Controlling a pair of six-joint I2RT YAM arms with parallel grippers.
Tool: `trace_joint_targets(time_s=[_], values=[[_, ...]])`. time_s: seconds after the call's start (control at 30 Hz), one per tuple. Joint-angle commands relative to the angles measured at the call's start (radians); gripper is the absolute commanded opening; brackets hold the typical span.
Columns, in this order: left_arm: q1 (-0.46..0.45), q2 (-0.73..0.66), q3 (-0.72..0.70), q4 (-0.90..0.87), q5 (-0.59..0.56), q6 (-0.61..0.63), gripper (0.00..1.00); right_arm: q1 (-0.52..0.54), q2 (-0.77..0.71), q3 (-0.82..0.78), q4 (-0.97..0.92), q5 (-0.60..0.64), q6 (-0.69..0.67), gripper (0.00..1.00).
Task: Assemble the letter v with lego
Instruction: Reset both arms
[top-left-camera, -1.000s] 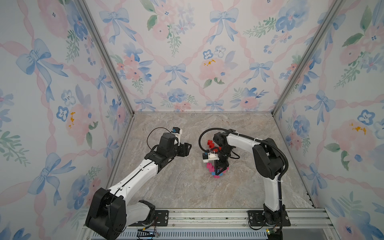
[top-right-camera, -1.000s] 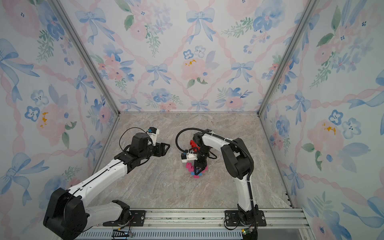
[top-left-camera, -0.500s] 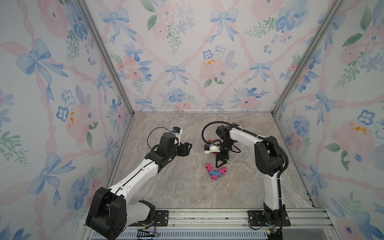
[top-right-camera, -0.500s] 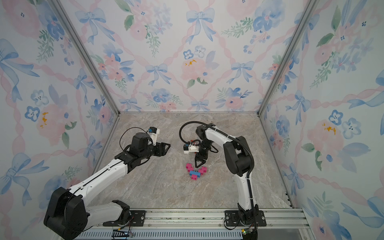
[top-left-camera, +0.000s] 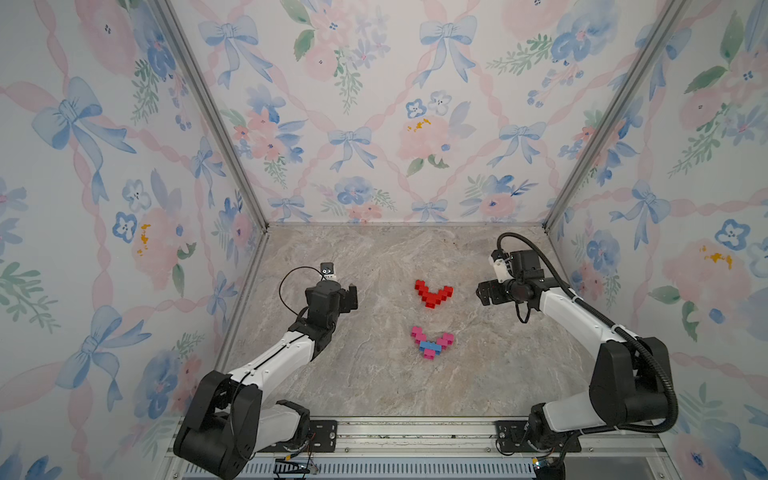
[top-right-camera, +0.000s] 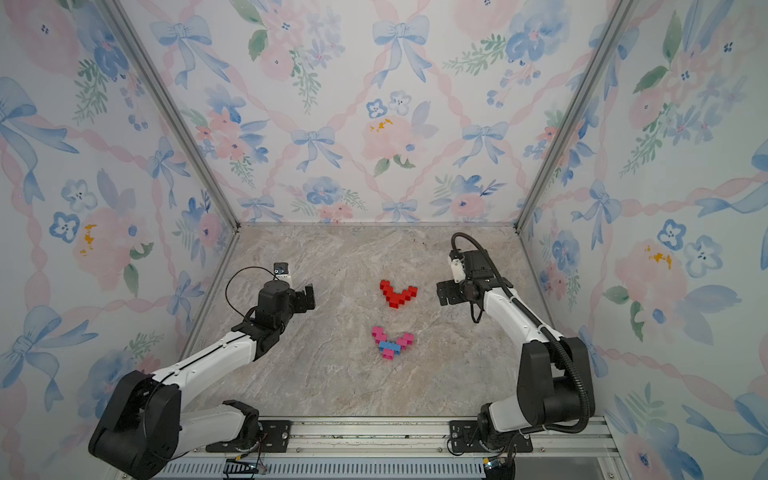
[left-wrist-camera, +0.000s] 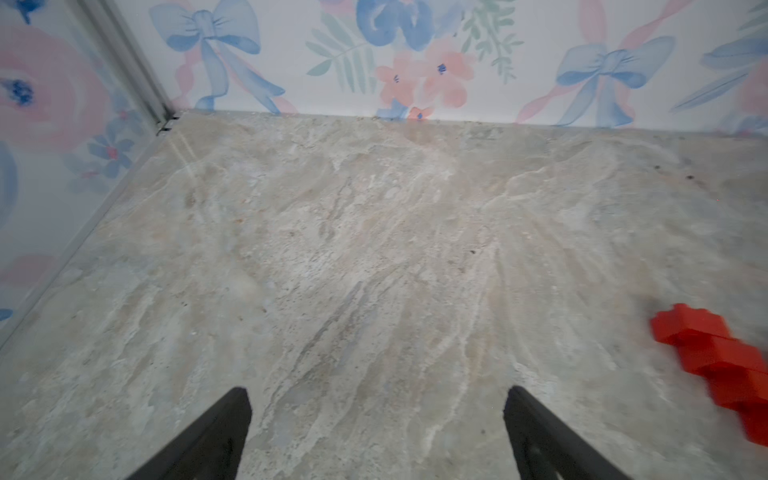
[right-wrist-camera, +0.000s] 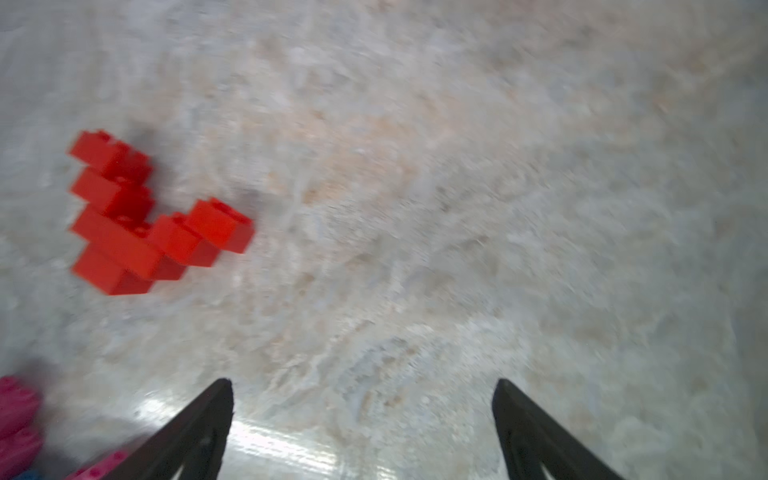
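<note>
Two lego V shapes lie flat on the marble table (top-left-camera: 374, 386). The red lego V (top-left-camera: 433, 293) (top-right-camera: 398, 293) lies farther back. The pink lego V with a blue brick (top-left-camera: 430, 345) across its middle (top-right-camera: 392, 343) lies nearer the front. My left gripper (top-left-camera: 353, 296) (top-right-camera: 308, 296) hovers to the left of the red V, open and empty. My right gripper (top-left-camera: 483, 293) (top-right-camera: 441, 293) hovers to the right of it, also open and empty. In the left wrist view the gripper (left-wrist-camera: 378, 399) frames bare table, with the red V (left-wrist-camera: 715, 353) off to the side. The right wrist view is blurred: its gripper (right-wrist-camera: 362, 388) is over bare table, apart from the red V (right-wrist-camera: 141, 216) and the pink bricks (right-wrist-camera: 16, 411).
Floral-papered walls (top-left-camera: 374, 124) enclose the table on three sides, with metal corner posts (top-left-camera: 216, 124). A metal rail (top-left-camera: 415, 432) with both arm bases runs along the front edge.
The right gripper let go of the pink V, which now lies on the table in front of the red one, and the arm drew back to the right. Both grippers opened wide.
</note>
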Motion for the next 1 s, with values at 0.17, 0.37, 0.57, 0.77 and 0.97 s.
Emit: trace_joint_targets(time_s=[0.17,0.37,0.57,0.77,0.97], values=[[0.123,0.104,-0.094,0.397,0.047,0.183,0.98,-0.063,0.036,-0.220,0.432,0.178,0.120,0.97],[0.164,0.200,-0.166,0.620,0.099,0.185,0.97,-0.057,0.063,-0.257,0.665,0.190,0.070,0.97],[0.220,0.261,-0.191,0.754,0.152,0.181,0.97,-0.015,0.073,-0.353,0.903,0.244,0.029,0.97],[0.230,0.290,-0.306,0.989,0.190,0.183,0.98,-0.068,0.068,-0.529,1.208,0.203,0.084,0.97],[0.225,0.296,-0.320,1.016,0.180,0.188,0.98,-0.059,0.084,-0.537,1.242,0.207,0.073,0.97]])
